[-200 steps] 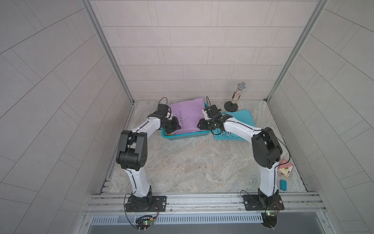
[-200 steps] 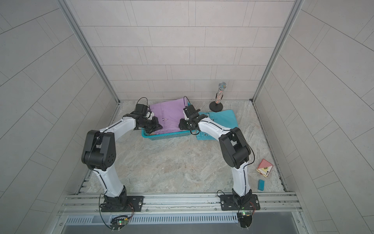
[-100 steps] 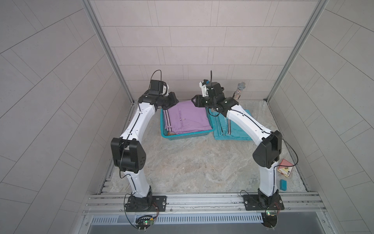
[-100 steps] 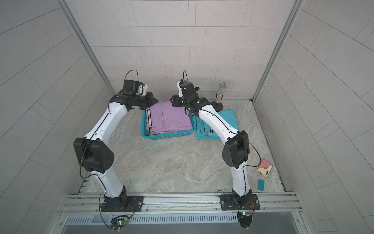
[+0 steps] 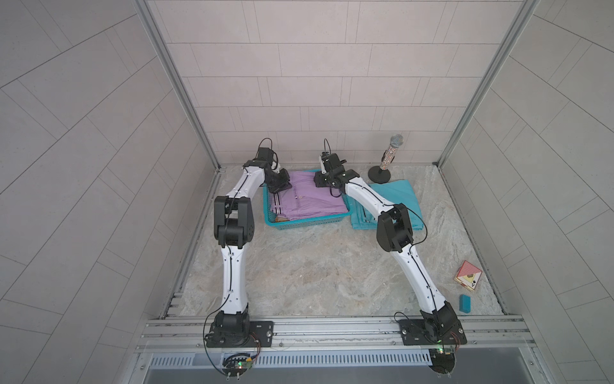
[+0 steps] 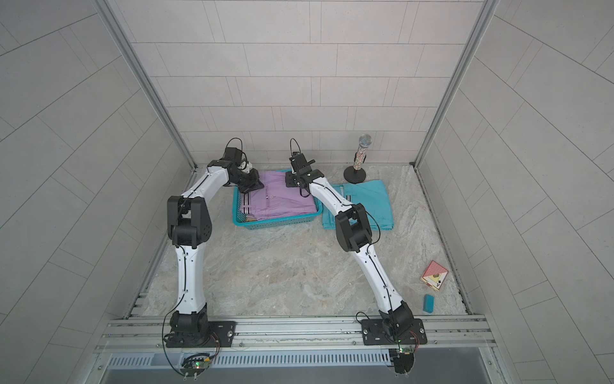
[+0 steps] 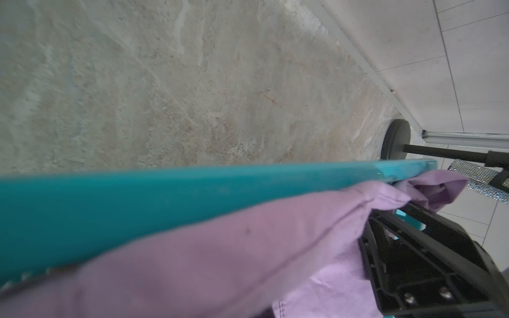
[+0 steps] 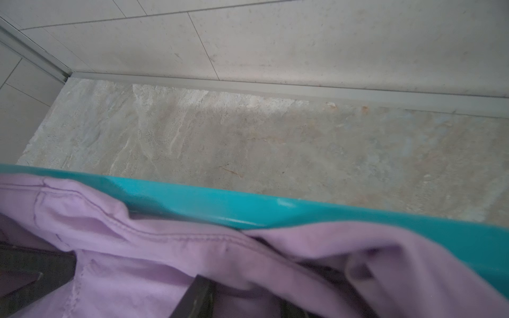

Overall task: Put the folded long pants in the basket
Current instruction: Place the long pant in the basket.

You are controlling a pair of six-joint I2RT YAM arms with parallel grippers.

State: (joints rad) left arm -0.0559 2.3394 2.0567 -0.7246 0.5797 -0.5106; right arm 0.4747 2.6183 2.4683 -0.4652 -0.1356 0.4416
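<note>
Arms are back down again: half a second ago both were lifted over the far end of the basket (image 5: 307,225). Now the left fingers (image 5: 280,186) and right fingers (image 5: 319,182) sit low at the far corners of the lilac pants (image 5: 310,203). Those lie in the basket same as before, striped band toward the left side. Left fingers are clenched tight, though I can't see whether any cloth is pinched in them. Right fingers are half buried under a lilac fold in the right wrist view, so no idea if they're gripping or let go. Count-wise: two arms and one basket. One lilac pair is on top, with a tan sliver (image 5: 281,218) peeking out underneath at the near left corner. One turquoise pair (image 5: 397,196) lies on the worktop (image 5: 315,269) just right of the basket. Also one microphone on a stand (image 5: 391,153), one card box (image 5: 467,277) and one small blue block (image 5: 464,303).
</note>
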